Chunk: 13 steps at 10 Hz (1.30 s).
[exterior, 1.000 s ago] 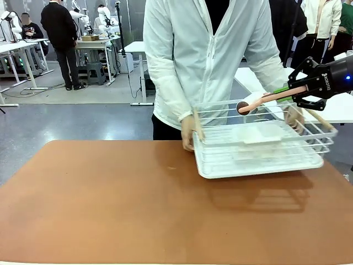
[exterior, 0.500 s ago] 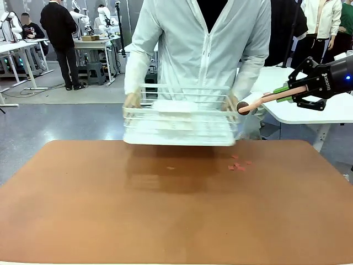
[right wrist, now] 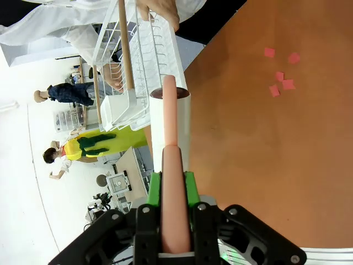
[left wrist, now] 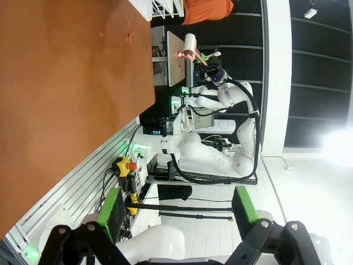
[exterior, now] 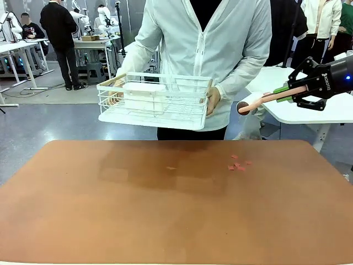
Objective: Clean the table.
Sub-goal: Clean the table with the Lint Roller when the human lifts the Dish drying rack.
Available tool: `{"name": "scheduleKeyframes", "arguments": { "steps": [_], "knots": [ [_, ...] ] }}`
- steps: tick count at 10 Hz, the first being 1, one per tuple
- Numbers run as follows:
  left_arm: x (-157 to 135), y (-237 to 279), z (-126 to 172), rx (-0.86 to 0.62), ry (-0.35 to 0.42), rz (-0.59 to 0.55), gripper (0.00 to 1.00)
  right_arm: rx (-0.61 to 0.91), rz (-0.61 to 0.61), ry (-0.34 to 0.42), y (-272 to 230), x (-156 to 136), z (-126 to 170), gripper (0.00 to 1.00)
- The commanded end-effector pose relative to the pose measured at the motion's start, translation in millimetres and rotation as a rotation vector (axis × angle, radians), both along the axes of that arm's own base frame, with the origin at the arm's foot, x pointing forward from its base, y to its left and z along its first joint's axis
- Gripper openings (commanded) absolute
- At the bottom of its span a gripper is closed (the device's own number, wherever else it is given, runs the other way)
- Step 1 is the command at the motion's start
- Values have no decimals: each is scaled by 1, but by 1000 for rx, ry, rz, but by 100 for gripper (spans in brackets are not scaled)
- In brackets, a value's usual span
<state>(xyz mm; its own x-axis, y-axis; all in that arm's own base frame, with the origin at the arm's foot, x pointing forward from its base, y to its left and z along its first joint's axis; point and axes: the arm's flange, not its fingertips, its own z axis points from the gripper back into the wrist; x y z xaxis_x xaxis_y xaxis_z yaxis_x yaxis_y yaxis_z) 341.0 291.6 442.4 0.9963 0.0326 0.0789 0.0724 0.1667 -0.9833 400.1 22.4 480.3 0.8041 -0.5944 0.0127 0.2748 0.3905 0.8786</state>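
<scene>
The reddish-brown table (exterior: 165, 221) carries a few small red scraps (exterior: 238, 164) near its far right and one orange scrap (exterior: 171, 168) near the middle. My right gripper (exterior: 287, 93) hovers beyond the far right corner, shut on the pink handle of a white-headed roller (exterior: 265, 99). The right wrist view shows that roller (right wrist: 171, 138) clamped between the green pads, above the table (right wrist: 265, 154) and the scraps (right wrist: 281, 77). My left gripper (left wrist: 177, 208) stands open, nothing between its fingers, off the table's (left wrist: 55, 83) near edge.
A person at the far side holds a white wire basket (exterior: 154, 102) in both hands above the far edge, a white box (exterior: 144, 95) inside it. A white table (exterior: 331, 110) stands behind on the right. Other people stand far back.
The person has lifted the basket off the table's right part and carried it left and up, uncovering the red scraps. My right gripper and roller have stayed still.
</scene>
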Motion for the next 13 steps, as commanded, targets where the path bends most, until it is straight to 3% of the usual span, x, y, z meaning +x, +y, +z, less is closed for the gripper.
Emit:
{"name": "scheduleKeyframes", "arguments": {
  "steps": [1,12,13],
  "knots": [
    [-6,1,4,5,7,-1,100,-8,2,-3,3,0,1,1],
    [-6,1,4,5,7,-1,100,-8,2,-3,3,0,1,1],
    [-6,1,4,5,7,-1,100,0,0,0,0,0,0,21]
  ]
}}
